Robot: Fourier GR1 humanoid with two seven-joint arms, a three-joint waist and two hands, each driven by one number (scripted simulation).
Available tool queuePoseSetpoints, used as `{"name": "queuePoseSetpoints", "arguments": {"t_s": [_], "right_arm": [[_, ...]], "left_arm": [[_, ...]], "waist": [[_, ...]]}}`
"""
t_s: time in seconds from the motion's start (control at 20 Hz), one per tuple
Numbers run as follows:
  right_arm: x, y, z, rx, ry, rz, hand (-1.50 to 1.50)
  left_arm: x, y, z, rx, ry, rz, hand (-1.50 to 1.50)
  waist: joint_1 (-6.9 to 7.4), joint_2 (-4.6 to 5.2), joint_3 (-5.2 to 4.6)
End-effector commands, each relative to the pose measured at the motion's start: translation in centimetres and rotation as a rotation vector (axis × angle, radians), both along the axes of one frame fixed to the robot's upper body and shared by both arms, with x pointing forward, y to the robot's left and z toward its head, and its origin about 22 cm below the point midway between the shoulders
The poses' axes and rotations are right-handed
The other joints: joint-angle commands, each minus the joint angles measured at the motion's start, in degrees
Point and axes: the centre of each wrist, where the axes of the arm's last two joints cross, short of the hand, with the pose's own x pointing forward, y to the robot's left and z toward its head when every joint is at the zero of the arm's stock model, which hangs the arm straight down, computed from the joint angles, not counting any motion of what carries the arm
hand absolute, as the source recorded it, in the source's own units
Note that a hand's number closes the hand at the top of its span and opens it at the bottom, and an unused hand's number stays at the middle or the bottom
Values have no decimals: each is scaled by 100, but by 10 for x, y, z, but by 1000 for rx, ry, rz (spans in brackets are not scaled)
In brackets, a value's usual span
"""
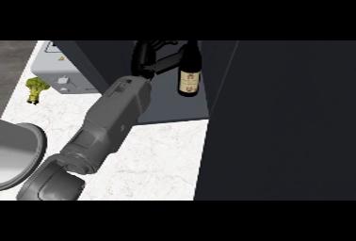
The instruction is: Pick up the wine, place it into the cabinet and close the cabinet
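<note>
black left robot hand (154,56) at full reach, fingers curled round wine bottle (188,70) (upright) inside the cabinet (278,117)

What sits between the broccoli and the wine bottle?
In the head view, the grey forearm crosses between the broccoli and the wine bottle, with a grey appliance behind it.

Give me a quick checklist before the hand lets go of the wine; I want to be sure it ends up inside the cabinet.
1. Wine bottle upright: ok.
2. Bottle inside the cabinet opening: ok, it stands over the dark interior.
3. Bottle resting on the cabinet floor: cannot tell.
4. Left hand beside the bottle's neck, fingers curled toward it: ok.
5. Cabinet door open, clear of the arm: ok.
6. Right hand: cannot tell, not in view.
</note>
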Motion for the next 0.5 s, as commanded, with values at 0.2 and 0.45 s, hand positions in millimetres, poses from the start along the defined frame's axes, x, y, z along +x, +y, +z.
{"name": "queuePoseSetpoints", "arguments": {"t_s": [0.2, 0.45], "right_arm": [[-28, -5, 38, 97, 23, 31, -150], [-33, -11, 46, 87, 28, 2, -150]], "left_arm": [[0, -24, 14, -23, 13, -99, -150], [-8, -16, -6, -46, 17, -99, -150]], "waist": [[191, -103, 6], [265, -142, 7]]}}
